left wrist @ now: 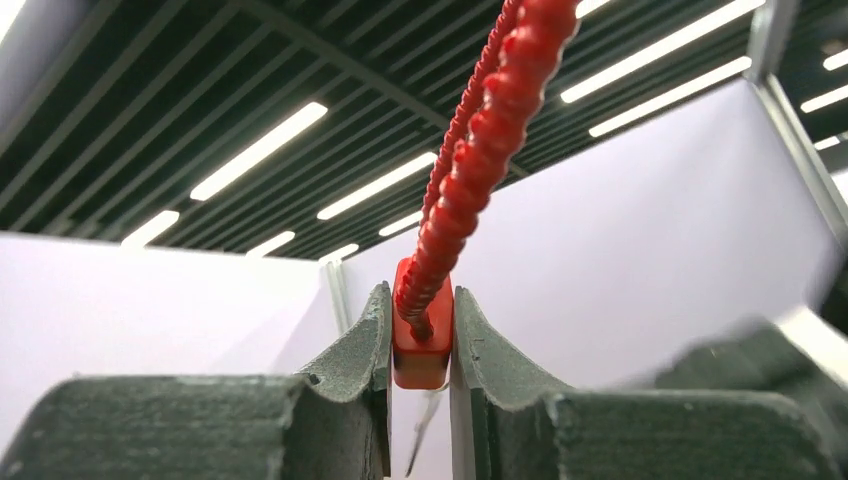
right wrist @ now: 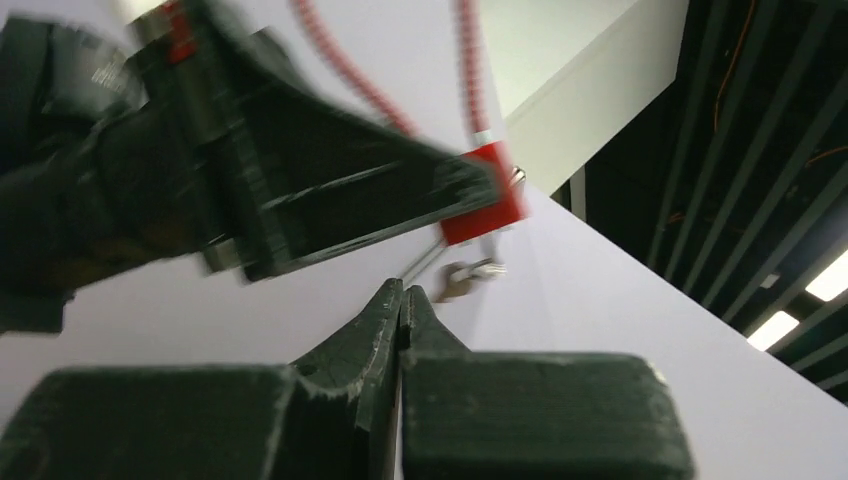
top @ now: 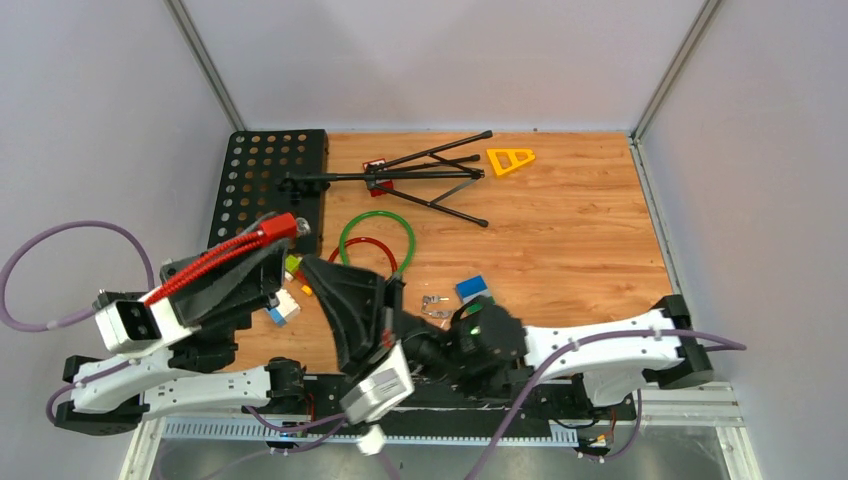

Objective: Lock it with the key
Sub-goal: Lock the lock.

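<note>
A red cable lock hangs in the air; its square red body (left wrist: 422, 355) is clamped between my left gripper's (left wrist: 418, 300) fingers, and its ribbed red cable (left wrist: 480, 130) runs up past the camera. From above, the lock body (top: 284, 225) shows at the left gripper's (top: 278, 250) tips. A small blurred silver key (right wrist: 470, 272) dangles under the lock (right wrist: 482, 195). My right gripper (right wrist: 403, 288) is shut just below it, tips pressed together. A thin metal strip reaches from the lock to those tips; whether it is pinched I cannot tell. Overhead, the right gripper (top: 312, 265) points up-left at the lock.
Small silvery keys (top: 435, 303) lie on the wooden table beside a blue block (top: 472, 288). A green ring (top: 377, 240), a spread-open black tripod (top: 400, 180), a yellow triangle (top: 510, 160) and a black perforated plate (top: 265, 175) lie farther back. Small coloured blocks (top: 285, 305) sit under the left arm.
</note>
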Available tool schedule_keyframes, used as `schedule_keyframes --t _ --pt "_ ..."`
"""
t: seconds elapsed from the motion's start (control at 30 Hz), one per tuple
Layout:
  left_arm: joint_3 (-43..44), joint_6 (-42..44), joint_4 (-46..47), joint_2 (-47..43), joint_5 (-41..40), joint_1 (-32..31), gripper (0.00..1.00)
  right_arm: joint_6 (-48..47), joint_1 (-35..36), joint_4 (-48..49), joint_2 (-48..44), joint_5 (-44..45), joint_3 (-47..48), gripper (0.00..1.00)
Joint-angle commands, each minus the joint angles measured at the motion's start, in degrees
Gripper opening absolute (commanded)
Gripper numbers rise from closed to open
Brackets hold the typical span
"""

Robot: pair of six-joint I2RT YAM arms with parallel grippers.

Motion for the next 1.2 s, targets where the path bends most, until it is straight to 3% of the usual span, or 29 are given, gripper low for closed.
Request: schedule_keyframes --t 0.0,0.3,0.47,0.53,0.6,0.73,0.83,0.97,1.17 --pt "0.3 -8.3 5.8 -0.2 -12.3 0.2 0.00 -16.6 0.5 9.0 5.0 7.9 -4.3 0.00" --pt "-0.8 -8.0 3.4 -3.2 -6.3 0.2 0.00 4.3 0.4 -0.4 -2.2 7.8 -2.2 0.00" --pt "1.3 -9.9 -2.5 -4.2 -4.5 0.2 0.00 25.7 -2.1 -13.4 -7.5 2.8 2.6 0.00" --pt "3.0 -10.7 -7.6 -4.2 -5.2 0.2 0.00 34.7 -5.0 -19.1 -9.7 -1.7 4.8 0.06" --pt "4.3 -11.2 -11.0 -4.1 -5.7 0.2 0.00 46.0 -8.9 -26.8 -10.6 -7.4 8.0 0.19" --pt "5.8 -12.8 -14.9 -4.0 -5.8 0.2 0.00 61.7 -18.0 -30.4 -12.4 -21.6 10.2 0.33" --pt "6.0 -14.3 -15.3 -3.6 -5.5 0.2 0.00 70.9 -24.0 -31.9 -11.8 -31.0 12.2 0.37" --pt "5.7 -16.7 -13.7 -2.1 -7.3 0.2 0.00 66.9 -24.4 -32.7 -11.1 -32.8 11.7 0.38" --pt "3.4 -25.2 -6.9 0.4 -16.7 0.2 0.00 48.9 -22.4 -23.5 -13.7 -25.4 1.7 0.36"
